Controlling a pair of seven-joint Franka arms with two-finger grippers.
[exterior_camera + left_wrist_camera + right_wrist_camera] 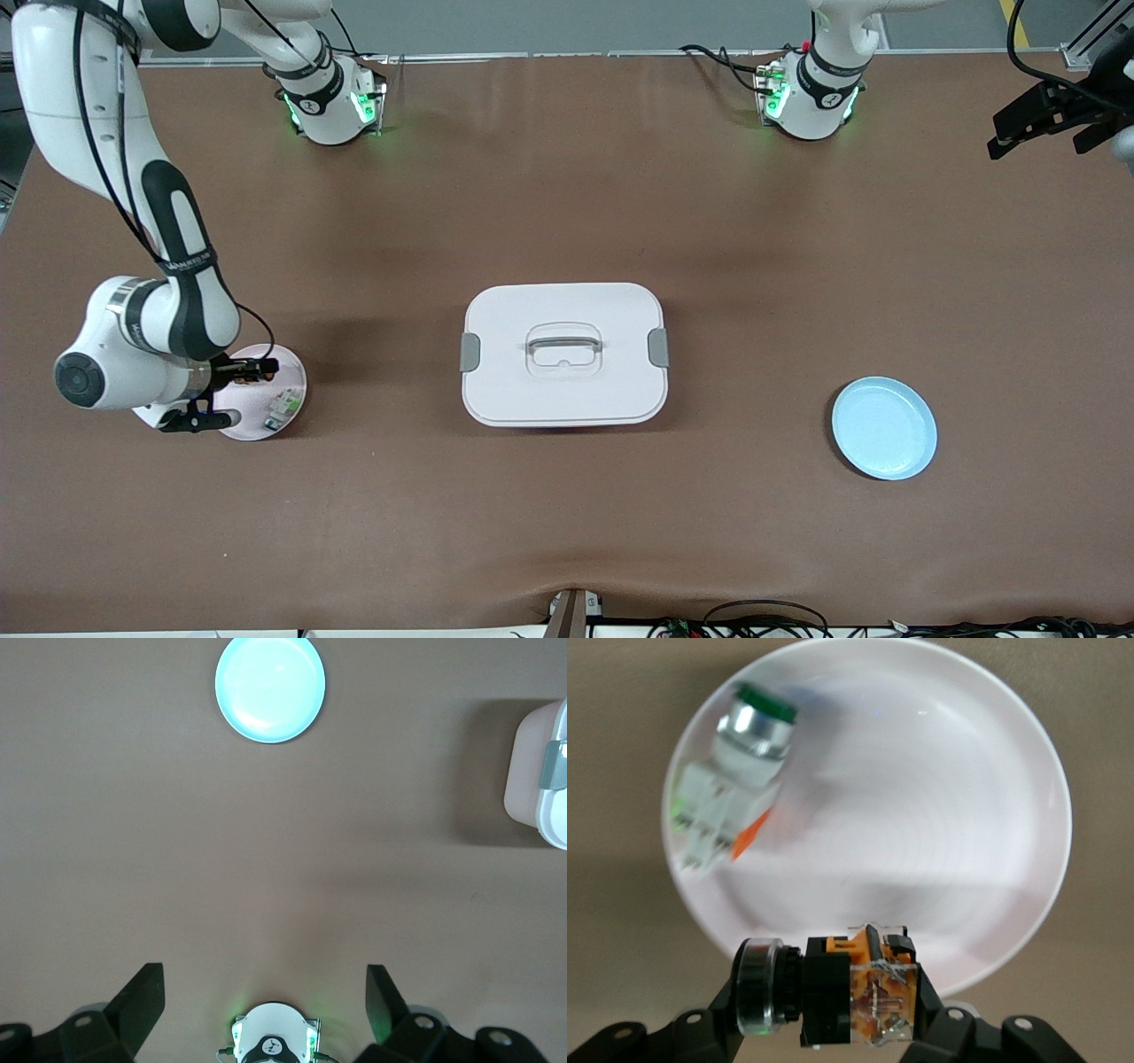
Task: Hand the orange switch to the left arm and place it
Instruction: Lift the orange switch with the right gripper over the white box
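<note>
**Small hard switch pinched at the pink plate**

The right tool point(833, 1028) is closed on the orange switch point(855, 988) at the pink plate point(288, 368), which sits at the right arm's end of the bench. In the right wrist view the fingers point(722, 1019) clamp the switch end to end, one on the silver-ringed cap and the other on the far end of its blocky black-and-orange body. It looks like rigid plastic, light and stubby, so it should not bend or crush, but the smooth faces could let it twist or slip if the pinch is off-centre. Holding just the square body, not the round cap as well, would seem the safer choice. A white-and-green part point(731, 771) lies on the same plate, well apart from the held switch.

The box point(564, 354) stands mid-bench, between the pink plate and the blue plate point(884, 428). The left tool point(266, 1001) waits with its fingers spread wide and empty, high over the left arm's end of the bench.
</note>
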